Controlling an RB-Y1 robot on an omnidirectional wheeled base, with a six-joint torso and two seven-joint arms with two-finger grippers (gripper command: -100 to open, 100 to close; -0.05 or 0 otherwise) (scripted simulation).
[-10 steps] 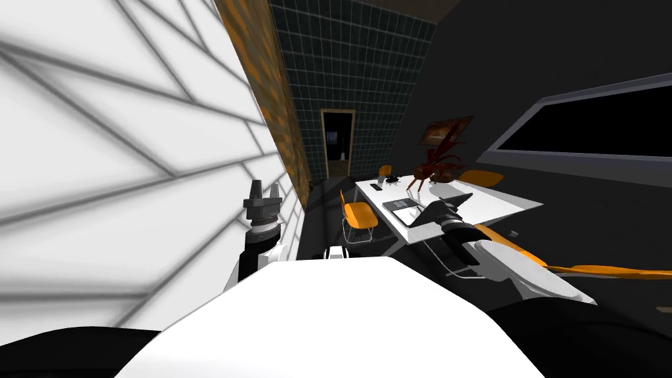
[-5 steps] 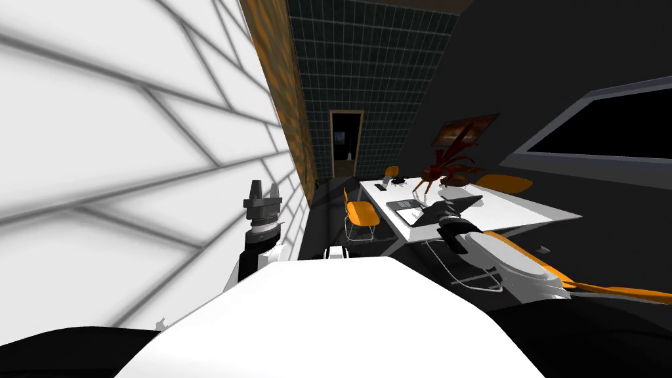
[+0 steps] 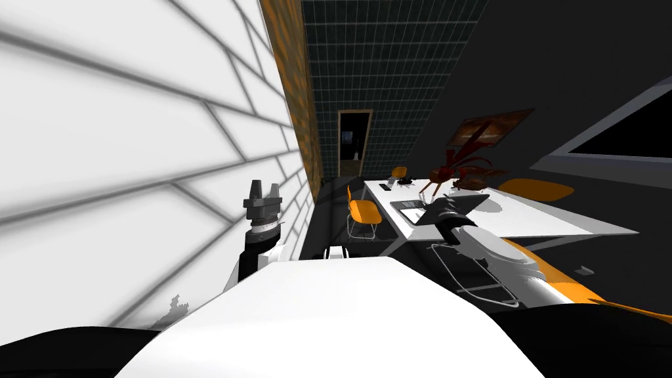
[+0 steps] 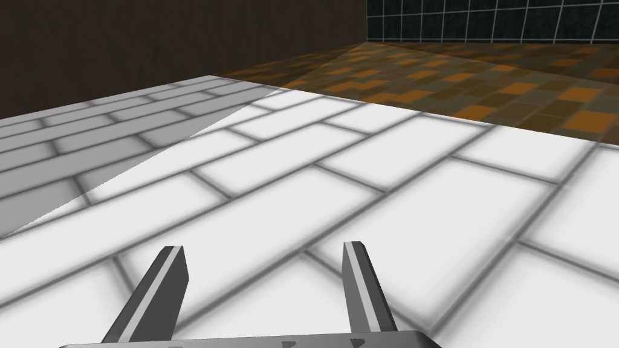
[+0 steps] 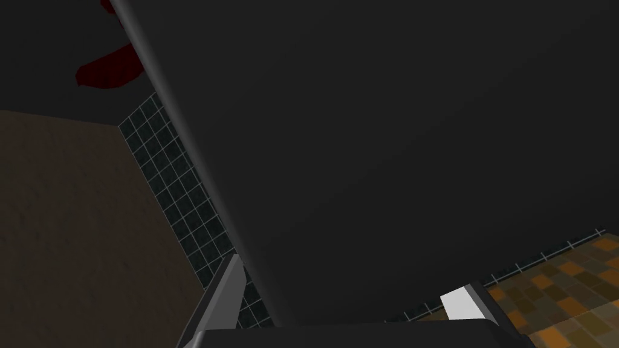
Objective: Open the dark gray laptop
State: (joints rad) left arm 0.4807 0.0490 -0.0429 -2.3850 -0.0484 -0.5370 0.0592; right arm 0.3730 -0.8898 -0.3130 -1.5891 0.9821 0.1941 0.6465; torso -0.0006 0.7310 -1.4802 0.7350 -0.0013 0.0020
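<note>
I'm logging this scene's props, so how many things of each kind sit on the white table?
Laptop: 1
Red spiky ornament: 1
Small items: at least 3
Total: at least 5

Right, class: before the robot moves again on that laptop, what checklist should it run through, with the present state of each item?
1. Laptop lid started: ok, it is partly raised off the base.
2. Right hand at the lid: ok, the dark lid lies across its spread fingers.
3. Firm contact with the lid: cannot tell.
4. Left hand out of the way: ok, it is open and held up by the white brick wall.
5. Base flat on the white table: ok.
6. Room behind the lid: cannot tell, since the red plant stands close behind.
</note>
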